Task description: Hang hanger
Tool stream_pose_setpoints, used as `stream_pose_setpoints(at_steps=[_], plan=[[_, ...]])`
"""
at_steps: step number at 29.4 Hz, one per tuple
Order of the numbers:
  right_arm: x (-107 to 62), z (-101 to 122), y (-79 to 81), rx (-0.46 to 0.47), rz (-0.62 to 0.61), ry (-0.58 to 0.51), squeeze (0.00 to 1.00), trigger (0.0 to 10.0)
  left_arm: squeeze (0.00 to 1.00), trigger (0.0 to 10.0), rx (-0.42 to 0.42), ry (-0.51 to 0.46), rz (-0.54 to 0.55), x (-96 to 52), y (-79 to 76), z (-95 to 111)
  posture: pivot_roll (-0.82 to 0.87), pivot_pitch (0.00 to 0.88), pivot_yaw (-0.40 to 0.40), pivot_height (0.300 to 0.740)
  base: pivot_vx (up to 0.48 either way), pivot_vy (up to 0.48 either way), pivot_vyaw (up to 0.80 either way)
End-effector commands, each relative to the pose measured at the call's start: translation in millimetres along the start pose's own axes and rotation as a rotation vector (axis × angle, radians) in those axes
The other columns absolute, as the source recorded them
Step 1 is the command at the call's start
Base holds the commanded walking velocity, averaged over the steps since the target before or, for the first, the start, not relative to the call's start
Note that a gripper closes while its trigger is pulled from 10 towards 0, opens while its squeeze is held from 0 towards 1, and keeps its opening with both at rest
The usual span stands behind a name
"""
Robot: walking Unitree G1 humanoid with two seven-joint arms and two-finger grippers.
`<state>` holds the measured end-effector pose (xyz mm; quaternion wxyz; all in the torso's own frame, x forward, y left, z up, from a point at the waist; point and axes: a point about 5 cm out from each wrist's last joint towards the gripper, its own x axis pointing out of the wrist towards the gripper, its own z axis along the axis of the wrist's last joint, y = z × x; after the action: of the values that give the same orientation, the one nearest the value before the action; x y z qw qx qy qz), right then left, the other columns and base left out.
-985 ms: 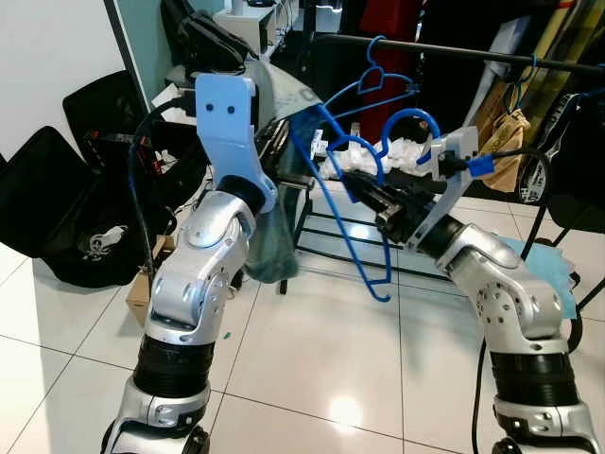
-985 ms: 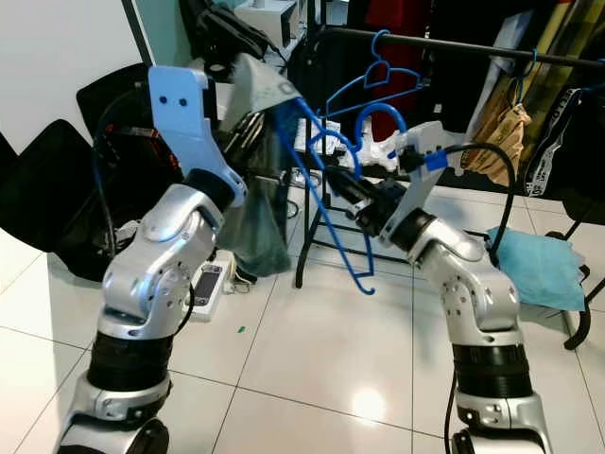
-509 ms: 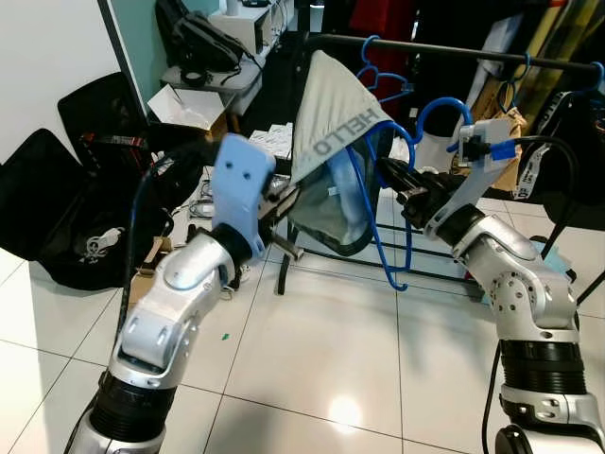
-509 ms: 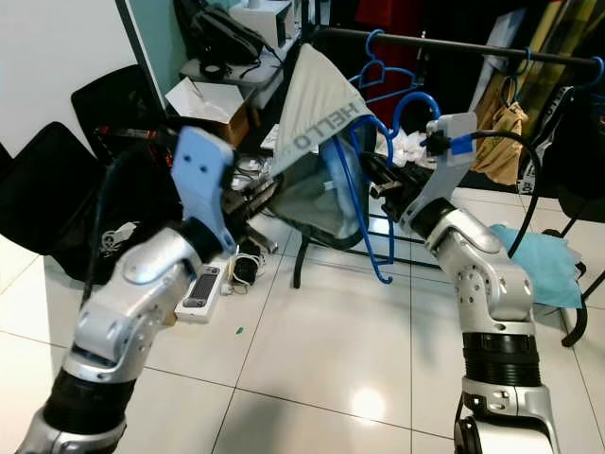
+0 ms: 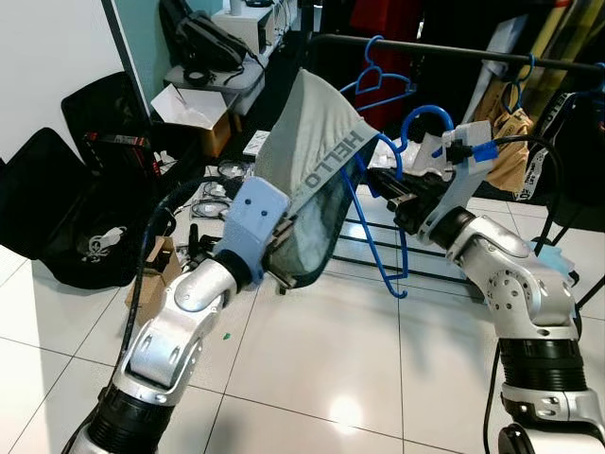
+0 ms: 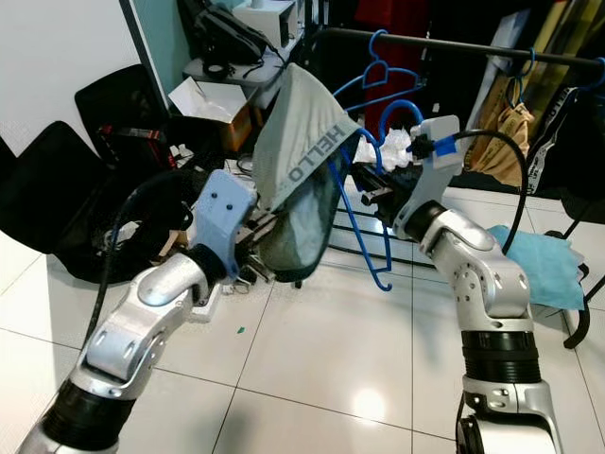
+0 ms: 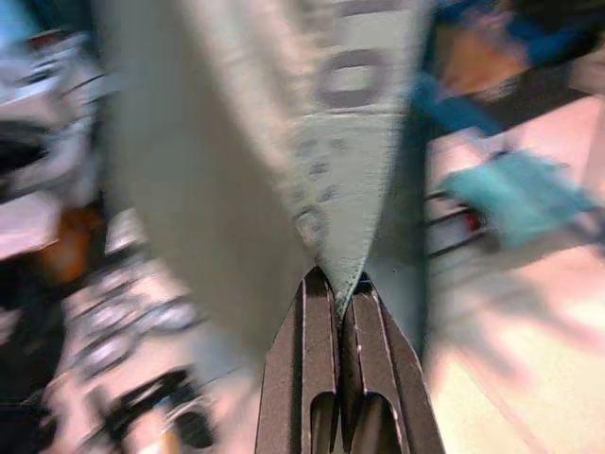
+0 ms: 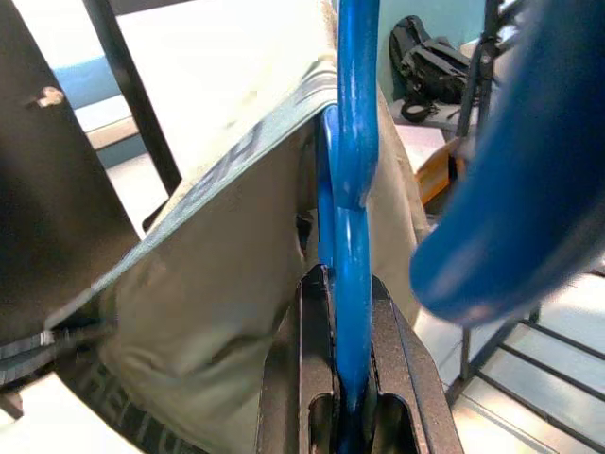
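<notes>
Right gripper [image 8: 348, 364] clamped on the blue hanger [image 5: 374, 227], black fingers [image 8: 307, 378] pressed against the plastic on either side, held out in front of the clothes rail [image 5: 492, 55]. Hanger tilted in that grip, its hook [image 5: 423, 121] curling up just beside the wrist camera housing, below the rail and not on it; one arm of the hanger tucked inside the grey shirt [image 5: 317, 180], the other hanging free toward the floor [image 5: 321, 369].

Left gripper [image 7: 338, 307] pinched tight on the lower edge of the grey shirt, fingers [image 7: 317, 350] closed with a fold of cloth squeezed between the tips. Shirt stretched between the two grips, peaked high over the hanger's end, with lettering down a pale band along its side.

Behind, a second blue hanger [image 5: 376, 78] hooked on the rail, a tan bag [image 5: 510, 147] hanging further along. Black bags [image 5: 57, 203] slumped against the wall to the left, a cardboard box [image 5: 194, 118] and loose cables nearby. Teal cloth [image 6: 537, 265] lying on the tiled floor to the right.
</notes>
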<state>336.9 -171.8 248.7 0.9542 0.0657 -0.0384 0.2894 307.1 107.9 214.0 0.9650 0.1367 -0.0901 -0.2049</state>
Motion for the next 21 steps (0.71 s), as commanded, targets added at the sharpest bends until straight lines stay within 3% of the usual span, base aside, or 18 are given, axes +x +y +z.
stream_pose_setpoints(at_steps=[1, 5, 10, 21], plan=[[-1.8, 1.0, -5.2, -0.005, -0.024, 0.016, 0.0, 10.0, 0.0, 0.0, 0.038, 0.036, 0.123, -4.4, 24.0, -7.1, -0.04, 0.082, 0.004, 0.74, 0.0, 0.0, 0.0], [-3.9, 1.6, -10.1, -0.003, -0.045, 0.026, 0.0, 10.0, 0.0, 0.0, 0.05, 0.041, 0.256, -9.8, 53.1, -6.2, -0.04, 0.082, 0.003, 0.74, 0.0, 0.0, 0.0], [-5.5, 1.7, -13.8, -0.002, -0.06, 0.041, 0.0, 10.0, 0.0, 0.0, 0.062, 0.019, 0.33, -13.7, 72.5, -1.1, -0.04, 0.08, 0.001, 0.74, 0.0, 0.0, 0.0], [-5.6, -0.4, -14.6, 0.004, -0.062, 0.067, 0.0, 10.0, 0.0, 0.0, 0.053, -0.039, 0.368, -12.7, 71.2, 8.2, -0.04, 0.08, -0.003, 0.74, 0.0, 0.0, 0.0]])
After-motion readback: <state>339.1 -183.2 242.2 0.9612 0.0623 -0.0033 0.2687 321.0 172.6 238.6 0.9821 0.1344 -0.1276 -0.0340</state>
